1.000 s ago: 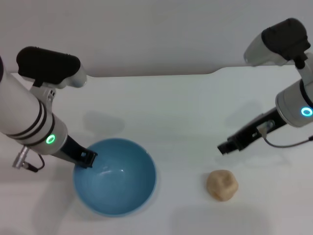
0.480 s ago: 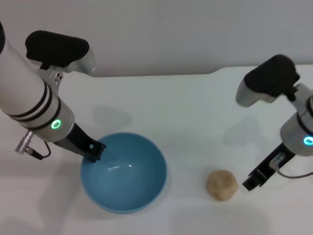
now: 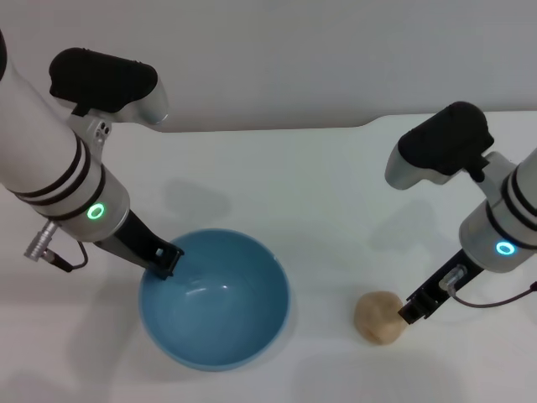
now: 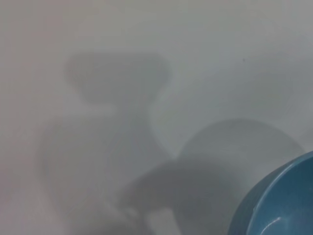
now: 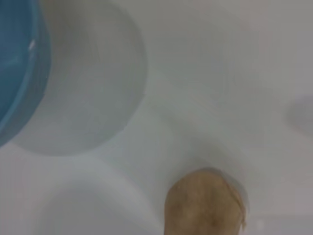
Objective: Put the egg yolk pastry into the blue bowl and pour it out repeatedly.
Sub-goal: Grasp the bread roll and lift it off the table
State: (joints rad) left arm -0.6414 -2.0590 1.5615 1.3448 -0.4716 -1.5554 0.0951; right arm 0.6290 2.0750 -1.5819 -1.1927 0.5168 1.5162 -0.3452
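Pastry, the small round tan-beige egg yolk ball (image 3: 380, 316), sits on the white table (image 3: 319, 193) just to the bowl's right, apart from it and not yet inside. Right gripper (image 3: 413, 308) has swung in over the last second from well above and right of the pastry to its right flank, tip touching or nearly so. Its jaws are partly open, but I can't tell whether they straddle the ball; nothing lifted. Glossy light-blue round bowl (image 3: 215, 298) has shifted slightly right with the left arm. Left gripper (image 3: 164, 260) sits on the bowl's left rim, apparently clamped on it, though jaw gap isn't visible. My read: pick-up phase starting; next comes closing on the pastry, soft and round, so it could roll or dent.
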